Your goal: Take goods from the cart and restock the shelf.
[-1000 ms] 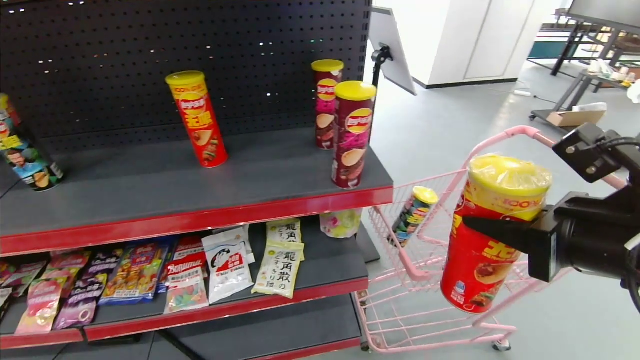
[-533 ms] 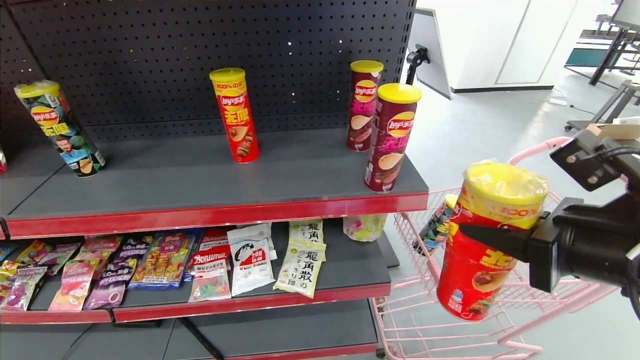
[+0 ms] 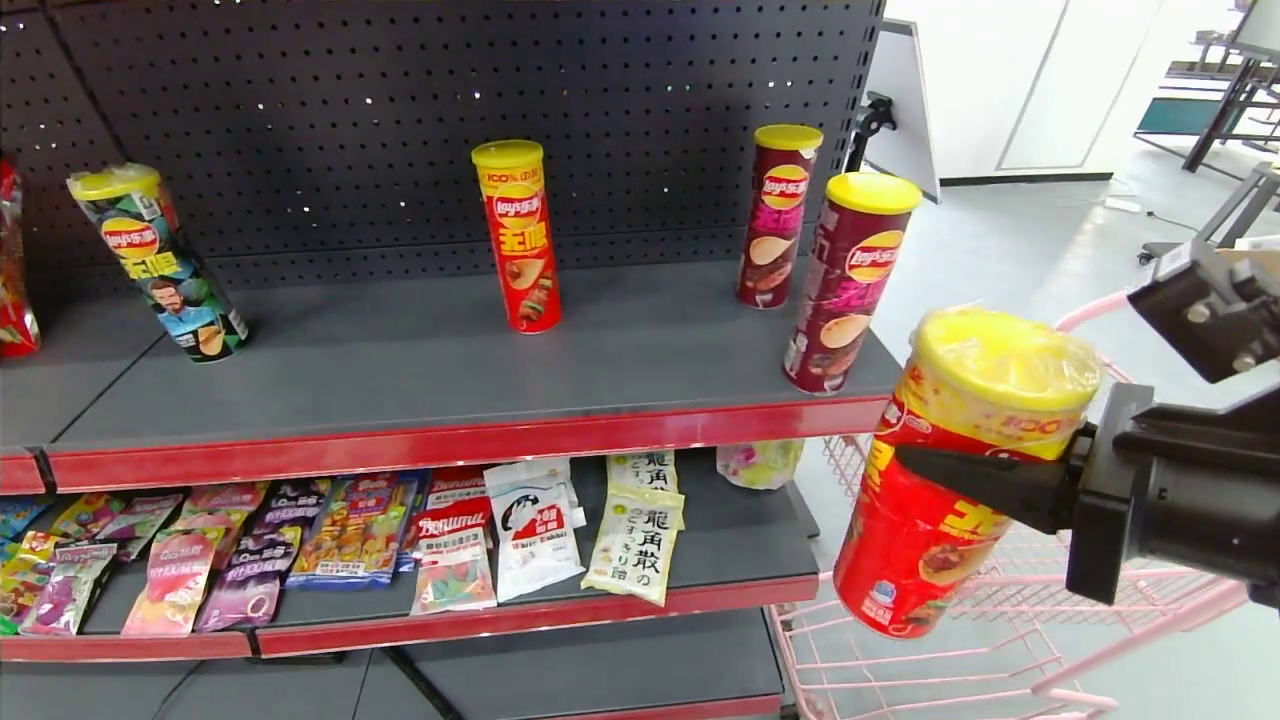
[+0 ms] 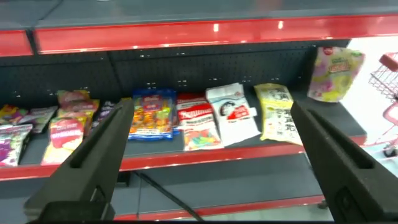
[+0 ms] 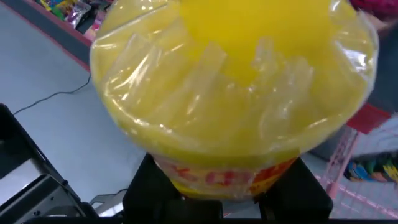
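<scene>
The can point(image 3: 920, 560) is hanging in the air off the right end of the shelf point(image 3: 450, 370), over the cart point(image 3: 1000, 650); the right gripper point(image 3: 935, 465) is clamping it across the upper body, just under the lid, with one dark finger lying over the front; the can is tilting, its long axis leaning so that the base is pointing toward the shelf and the lid away from it; the open stretch of board is lying to the robot's left of it and farther forward, so the right arm is the one placed to carry it in, and I judge that the can is needing to be brought upright before it goes down.

It is a smooth, glossy red tube with a yellow lid under crinkled clear film point(image 5: 236, 93).

The left gripper point(image 4: 211, 106) is holding nothing, fingers spread wide, facing the lower shelf and its flat snack bags point(image 4: 230, 118).

The board is looking matte grey with a red front lip and a perforated black back; a red can point(image 3: 520, 240), two maroon cans point(image 3: 850, 285) and a dark can point(image 3: 160, 265) are standing on it, well apart; the cart is pink wire.
</scene>
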